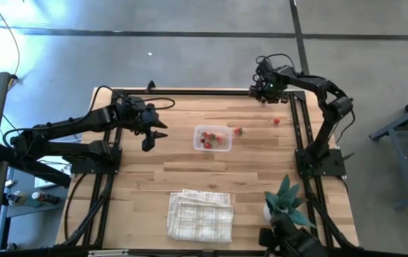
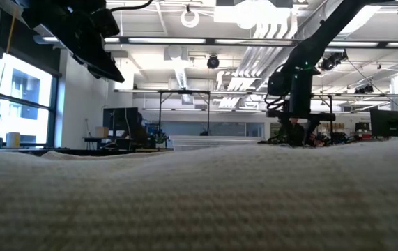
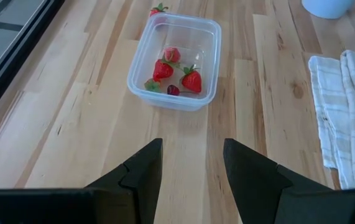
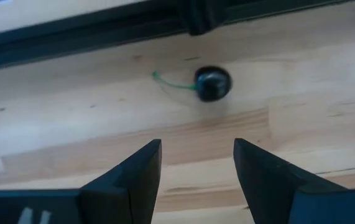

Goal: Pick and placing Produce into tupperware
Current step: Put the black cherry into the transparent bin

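From above, the tupperware (image 1: pixel 213 138) sits near the middle of the desk (image 1: pixel 139 171) with several red pieces of produce (image 1: pixel 208 140) inside it; one red piece (image 1: pixel 238 131) lies just beside its right wall and another red piece (image 1: pixel 276 121) lies farther toward the right edge. The left gripper (image 1: pixel 156 135) hangs over the wood to the left of the container, while the right gripper (image 1: pixel 266 91) is at the far right corner, close to the black frame (image 1: pixel 189 92). A folded checked cloth (image 1: pixel 200 215) lies by the near edge, and a potted plant (image 1: pixel 284 200) stands at the near right. The level view gives none of the container: the cloth (image 2: pixel 199 202) fills the lower part and blocks the desk surface, so only the left arm (image 2: pixel 80 35) high up and the right arm (image 2: pixel 293 84) reaching down farther off show against the room. The left wrist view adds the container's contents, three red strawberries (image 3: pixel 191 81) and a small dark piece (image 3: pixel 173 90), with the left gripper (image 3: pixel 193 165) spread wide and empty short of the tupperware (image 3: pixel 208 37). The right wrist view alone shows a dark cherry (image 4: pixel 213 83) with a green stem on the wood by the frame, lying ahead of the right gripper (image 4: pixel 197 165), whose fingers (image 4: pixel 137 171) stand wide apart, holding nothing
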Controlling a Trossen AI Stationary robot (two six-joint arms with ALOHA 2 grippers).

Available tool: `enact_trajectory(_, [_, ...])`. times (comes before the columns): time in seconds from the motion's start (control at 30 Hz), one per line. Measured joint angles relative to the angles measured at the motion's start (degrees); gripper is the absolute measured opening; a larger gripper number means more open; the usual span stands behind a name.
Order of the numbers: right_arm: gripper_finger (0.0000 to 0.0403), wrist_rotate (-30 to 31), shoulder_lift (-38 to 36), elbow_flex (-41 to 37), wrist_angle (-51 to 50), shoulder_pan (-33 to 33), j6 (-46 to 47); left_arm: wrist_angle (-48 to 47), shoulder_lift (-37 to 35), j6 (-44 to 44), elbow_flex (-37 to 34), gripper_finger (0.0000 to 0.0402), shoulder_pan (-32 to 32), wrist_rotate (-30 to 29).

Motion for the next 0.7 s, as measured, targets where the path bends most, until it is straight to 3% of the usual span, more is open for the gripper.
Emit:
enact_trajectory(0.33, [0.0193,0.0,0.0,0.0,0.2,-3.4,-0.4,0.0,0.0,0.0,0.0,0.0159,0.0,0.0])
enact_trajectory(0.7, [0.0193,0.4,-1.3,0.0,-0.1,-1.0,-2.8,0.0,0.0,0.0,0.0,0.0159,0.0,0.0])
